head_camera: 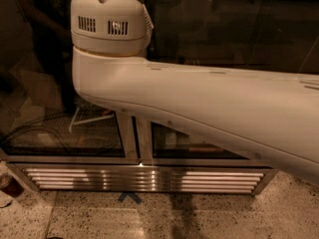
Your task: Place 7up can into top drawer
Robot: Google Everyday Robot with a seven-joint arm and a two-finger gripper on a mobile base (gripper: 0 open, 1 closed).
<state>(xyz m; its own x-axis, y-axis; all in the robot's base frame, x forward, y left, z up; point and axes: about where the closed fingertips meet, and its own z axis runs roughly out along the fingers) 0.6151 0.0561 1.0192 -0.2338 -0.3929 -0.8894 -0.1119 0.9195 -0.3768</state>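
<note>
I am looking past the robot's own arm (pixel 214 108), which is filling most of the view. It is running from the vented joint housing (pixel 107 21) at upper left down to the right edge. The gripper is lying at upper left, its fingers hidden behind the housing, so I cannot tell how far it is open or whether it is holding anything. I am also not seeing the 7up can or the top drawer, so I cannot tell where they are.

Behind the arm a dark glass-fronted cabinet (pixel 209 34) is standing, its two doors meeting at pale centre frames (pixel 134 138). Cables (pixel 45 136) are lying behind the left pane. A slatted metal grille (pixel 144 179) is running along the cabinet base. On the speckled floor (pixel 224 218), a blue tape mark (pixel 129 197) is sitting just in front of the grille.
</note>
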